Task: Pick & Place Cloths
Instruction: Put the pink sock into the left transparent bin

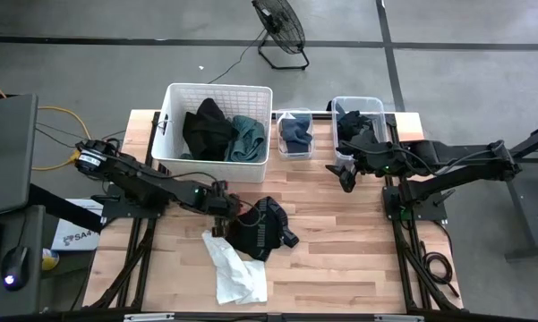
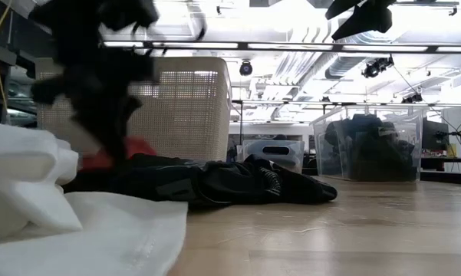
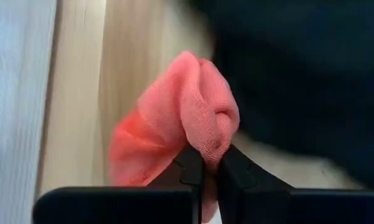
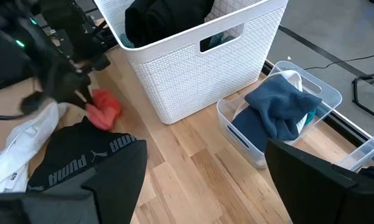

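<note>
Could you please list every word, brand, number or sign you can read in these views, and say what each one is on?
"PUMA", slanting in the right wrist view, on the band of the black cloth.
Small dark print on the white cloth: too small to read.
Print on the white box left of the table: too blurred to read with certainty.

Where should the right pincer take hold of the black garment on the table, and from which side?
Probably from straight above, on the raised bunched fold at the middle of the black garment. It lies flat and spread, so its edges give little to pinch. Stay on its right half: the left pincer, shut on the red-pink cloth, is at its left edge, with the white cloth beside it.
</note>
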You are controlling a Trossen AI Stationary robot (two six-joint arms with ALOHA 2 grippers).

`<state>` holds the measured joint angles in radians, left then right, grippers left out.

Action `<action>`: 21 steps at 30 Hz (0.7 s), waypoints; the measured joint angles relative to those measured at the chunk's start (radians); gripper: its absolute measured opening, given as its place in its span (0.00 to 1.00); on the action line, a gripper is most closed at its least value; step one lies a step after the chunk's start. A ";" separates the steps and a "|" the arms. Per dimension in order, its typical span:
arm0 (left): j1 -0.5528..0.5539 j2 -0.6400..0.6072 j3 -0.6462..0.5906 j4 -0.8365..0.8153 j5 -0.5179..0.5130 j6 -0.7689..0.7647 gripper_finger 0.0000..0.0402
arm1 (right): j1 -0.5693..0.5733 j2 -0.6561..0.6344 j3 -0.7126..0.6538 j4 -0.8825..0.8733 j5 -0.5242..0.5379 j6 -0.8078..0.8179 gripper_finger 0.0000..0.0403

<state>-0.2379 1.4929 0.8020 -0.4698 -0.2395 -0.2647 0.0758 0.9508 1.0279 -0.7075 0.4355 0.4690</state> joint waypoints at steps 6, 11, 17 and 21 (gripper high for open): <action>0.002 -0.015 0.174 -0.068 0.029 0.143 0.02 | 0.000 0.000 0.000 -0.001 -0.023 -0.018 0.79; 0.002 -0.017 0.313 -0.067 0.036 0.282 0.02 | 0.000 0.001 0.000 0.001 -0.101 -0.052 0.79; 0.002 -0.018 0.457 -0.040 -0.061 0.458 0.02 | 0.000 0.011 0.000 0.025 -0.169 -0.164 0.79; 0.016 -0.018 0.535 -0.026 -0.100 0.559 0.02 | 0.001 0.026 0.000 0.090 -0.220 -0.296 0.79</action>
<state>-0.2221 1.4754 1.3370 -0.4961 -0.3393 0.2940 0.0763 0.9765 1.0275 -0.6171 0.2151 0.1734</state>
